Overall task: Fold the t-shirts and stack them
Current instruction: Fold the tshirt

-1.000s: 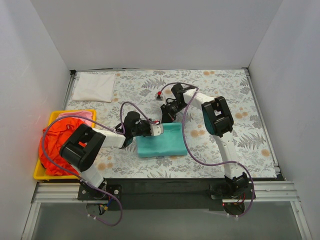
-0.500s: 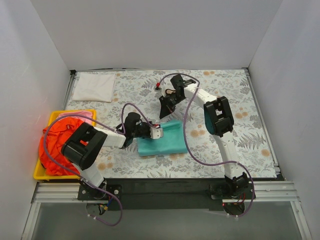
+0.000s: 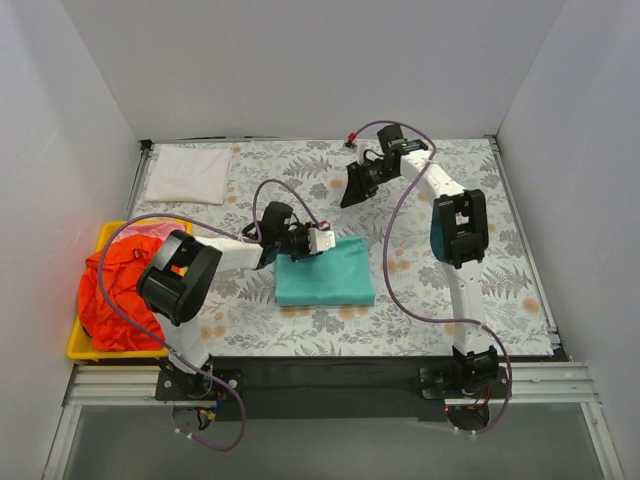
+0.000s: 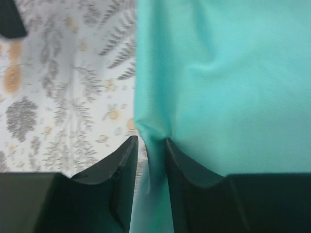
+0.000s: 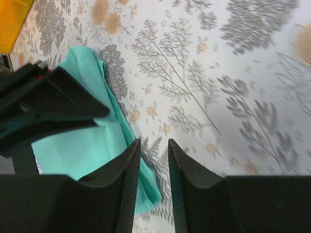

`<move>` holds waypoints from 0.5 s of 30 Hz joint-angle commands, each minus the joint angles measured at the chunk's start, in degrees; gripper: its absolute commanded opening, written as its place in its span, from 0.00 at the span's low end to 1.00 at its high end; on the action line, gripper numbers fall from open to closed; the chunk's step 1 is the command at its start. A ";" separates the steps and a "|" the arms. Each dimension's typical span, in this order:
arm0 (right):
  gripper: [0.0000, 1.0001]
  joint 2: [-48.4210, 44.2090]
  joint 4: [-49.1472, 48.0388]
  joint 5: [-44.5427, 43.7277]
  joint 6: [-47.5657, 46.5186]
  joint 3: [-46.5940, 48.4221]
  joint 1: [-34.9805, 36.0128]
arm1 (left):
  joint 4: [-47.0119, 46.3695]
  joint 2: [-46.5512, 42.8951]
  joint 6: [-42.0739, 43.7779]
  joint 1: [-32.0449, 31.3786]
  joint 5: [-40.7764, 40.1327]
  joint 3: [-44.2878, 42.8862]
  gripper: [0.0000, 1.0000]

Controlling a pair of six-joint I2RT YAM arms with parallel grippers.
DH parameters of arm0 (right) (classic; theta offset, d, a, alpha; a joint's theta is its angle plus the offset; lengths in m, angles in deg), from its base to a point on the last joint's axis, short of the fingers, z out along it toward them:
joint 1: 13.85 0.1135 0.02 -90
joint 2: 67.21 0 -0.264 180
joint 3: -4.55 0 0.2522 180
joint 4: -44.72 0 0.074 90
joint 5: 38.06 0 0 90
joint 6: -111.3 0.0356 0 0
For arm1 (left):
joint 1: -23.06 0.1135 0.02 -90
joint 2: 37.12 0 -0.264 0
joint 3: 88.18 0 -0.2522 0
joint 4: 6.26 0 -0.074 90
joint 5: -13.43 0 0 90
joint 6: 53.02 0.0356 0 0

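The teal-green t-shirt [image 3: 325,272] lies folded in a flat rectangle on the tablecloth at mid-table. My left gripper [image 3: 318,240] is opening at its far left edge; the left wrist view shows teal cloth [image 4: 228,73] between the jaws of that gripper [image 4: 150,141]. My right gripper [image 3: 352,192] hangs above the table beyond the shirt, its jaws narrowly apart and empty [image 5: 153,141]; the shirt [image 5: 82,145] is below and to its left. The white t-shirt [image 3: 188,173] lies folded at the far left. The orange-red t-shirt [image 3: 115,295] and the pink t-shirt [image 3: 150,232] are heaped in the tray.
The yellow tray [image 3: 80,350] stands at the near left edge. The grey floral tablecloth [image 3: 480,200] covers the table. White walls close in three sides. Purple cables loop off both arms.
My right gripper has lifted off the shirt's far edge and swung back and to the right. The teal shirt now lies flatter. My left gripper has moved slightly away, letting go of the edge.
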 commanded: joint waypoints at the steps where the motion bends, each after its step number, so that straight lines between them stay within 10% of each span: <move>1: 0.36 -8.63 0.21 2.22 0.67 -1.05 -4.23 | 10.75 -2.07 -6.90 2.30 -0.38 -8.32 0.28; 9: 0.33 -25.15 0.03 9.60 0.92 -21.78 -5.03 | 32.56 -13.76 -30.25 4.95 7.34 -19.66 0.45; 15: 0.35 -34.56 -0.32 12.07 1.71 -39.00 1.38 | 48.75 -17.98 -49.87 4.95 29.30 -16.43 0.61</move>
